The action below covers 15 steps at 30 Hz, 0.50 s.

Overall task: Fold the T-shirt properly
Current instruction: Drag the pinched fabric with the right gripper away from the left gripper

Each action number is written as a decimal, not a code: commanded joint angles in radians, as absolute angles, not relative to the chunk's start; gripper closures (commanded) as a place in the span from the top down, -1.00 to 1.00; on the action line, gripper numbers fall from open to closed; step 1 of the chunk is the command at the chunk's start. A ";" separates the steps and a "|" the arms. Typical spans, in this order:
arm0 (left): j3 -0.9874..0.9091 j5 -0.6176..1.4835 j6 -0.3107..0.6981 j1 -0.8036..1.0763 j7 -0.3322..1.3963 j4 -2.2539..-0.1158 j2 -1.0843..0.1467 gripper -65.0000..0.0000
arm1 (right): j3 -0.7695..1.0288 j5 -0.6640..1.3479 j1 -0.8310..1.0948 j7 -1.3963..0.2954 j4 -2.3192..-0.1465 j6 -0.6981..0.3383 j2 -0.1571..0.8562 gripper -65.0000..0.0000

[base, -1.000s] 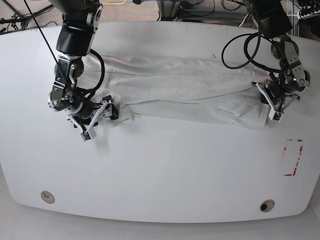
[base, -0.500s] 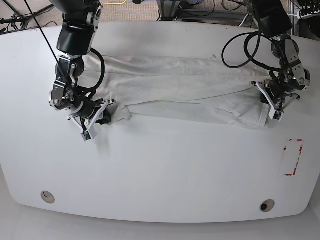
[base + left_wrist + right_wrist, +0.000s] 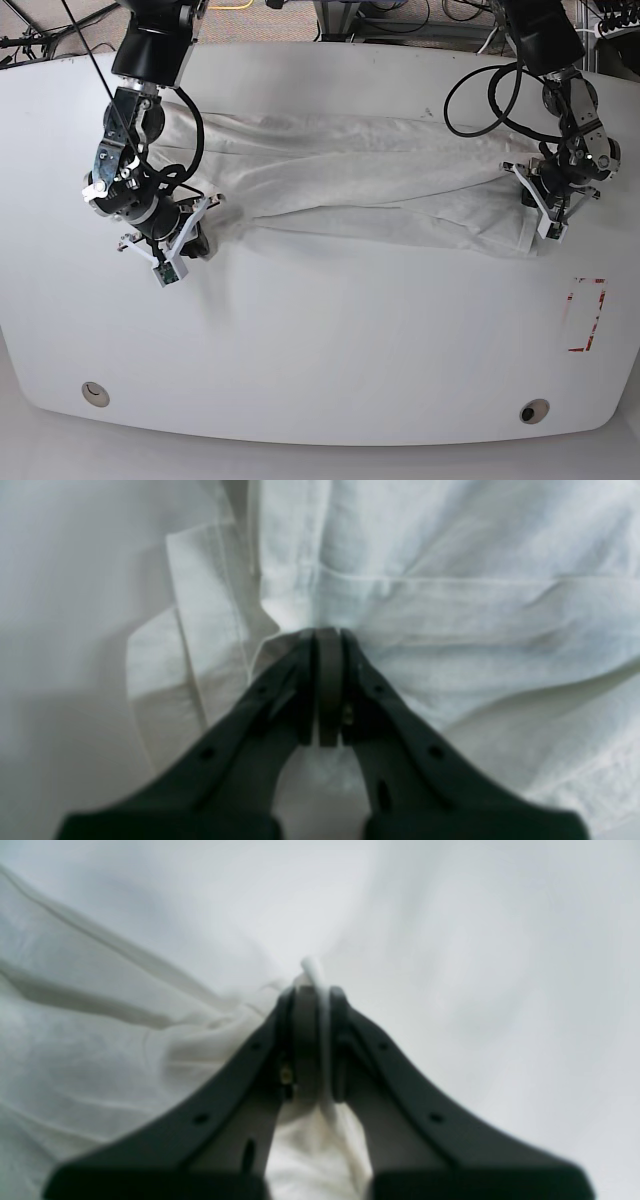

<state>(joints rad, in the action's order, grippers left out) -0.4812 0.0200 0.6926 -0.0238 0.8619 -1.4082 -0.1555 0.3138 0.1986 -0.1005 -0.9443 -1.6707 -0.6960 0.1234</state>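
From the base view, the T-shirt (image 3: 370, 180) lies on the white table (image 3: 330, 340) as a long, narrow band stretched across its far half, from the robot's right arm at the picture's left to its left arm at the picture's right. It looks folded lengthwise into a strip, plain white side up, with no print showing. The crosswise folds that would make a compact packet appear not yet done, so the task seems roughly midway. A red outlined rectangle (image 3: 587, 315) is marked on the table near the strip's right-hand end. The right gripper (image 3: 196, 232) sits at the strip's near corner on the picture's left, and the left gripper (image 3: 541, 203) at the opposite end.

In the left wrist view, the left gripper (image 3: 327, 645) has its jaws pressed together, tips resting against a hemmed fold of the T-shirt (image 3: 450, 610). Whether any fabric is pinched between the pads cannot be told; the tips touch the cloth at a seam edge.

In the right wrist view, the right gripper (image 3: 312, 1005) is closed on a thin ridge of the T-shirt (image 3: 100, 1050): a white edge of cloth rises out between the jaw tips and more hangs below them. The fabric fans away to the left, with bare table behind.
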 commanded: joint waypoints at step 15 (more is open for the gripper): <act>-0.423 -0.042 0.698 0.002 0.966 -1.386 -0.156 -1.00 | 0.351 0.214 0.156 -0.977 -1.952 -0.698 0.039 -0.89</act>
<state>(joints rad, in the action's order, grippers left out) -0.4351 0.0090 0.6853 -0.0223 0.8619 -1.4101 -0.1650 0.3481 0.2054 0.1471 -0.9993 -1.9244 -0.6991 0.0383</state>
